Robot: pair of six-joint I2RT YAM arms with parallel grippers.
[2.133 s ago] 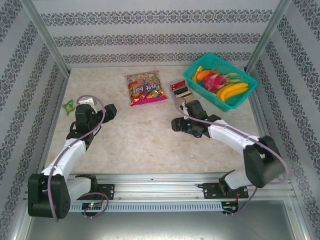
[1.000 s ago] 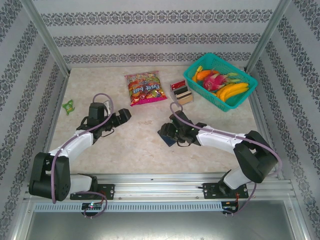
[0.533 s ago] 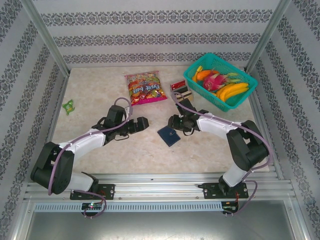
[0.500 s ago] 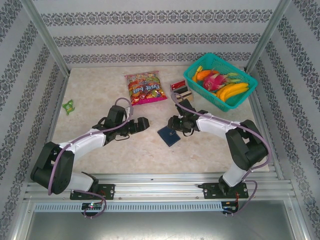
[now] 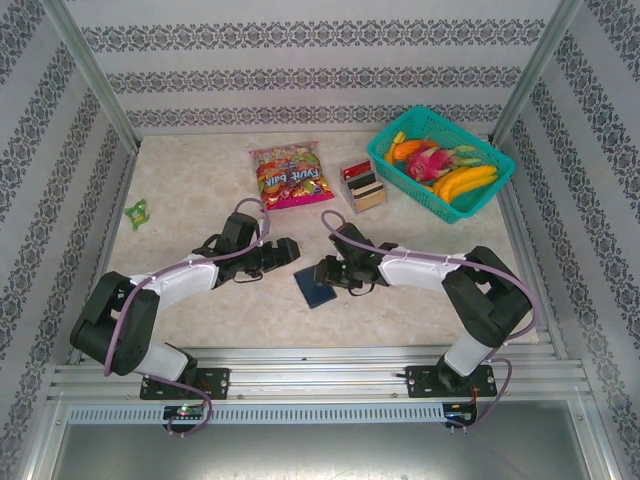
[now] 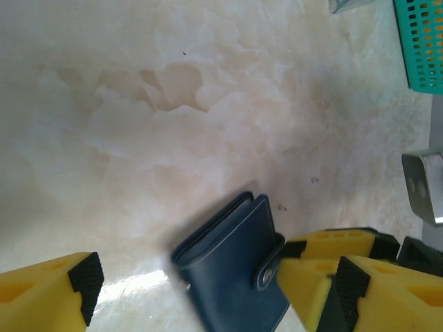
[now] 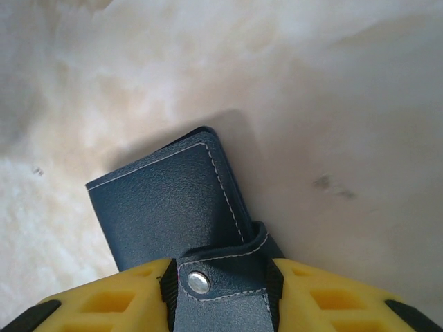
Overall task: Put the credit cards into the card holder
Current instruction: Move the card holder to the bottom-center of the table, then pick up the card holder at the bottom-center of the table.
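card holder (image 5: pixel 313 288) lies snapped shut on the table (image 5: pixel 200 180), front-middle; right gripper (image 7: pixel 221 283) is pinching its clasp end (tab dead centre between the fingers); left gripper (image 6: pixel 214 277) is spread wide just beside the free end

Seen from above, two robot arms reach inward over a pale marbled table (image 5: pixel 200 180). A dark navy card holder (image 5: pixel 312 290) lies between them; the right gripper (image 5: pixel 327 272) touches its right edge, the left gripper (image 5: pixel 285 250) sits near its far-left corner. Behind: credit cards (image 5: pixel 358 180) in a tan box (image 5: pixel 372 197), a snack bag (image 5: pixel 290 175), a teal basket (image 5: pixel 382 158) of fruit
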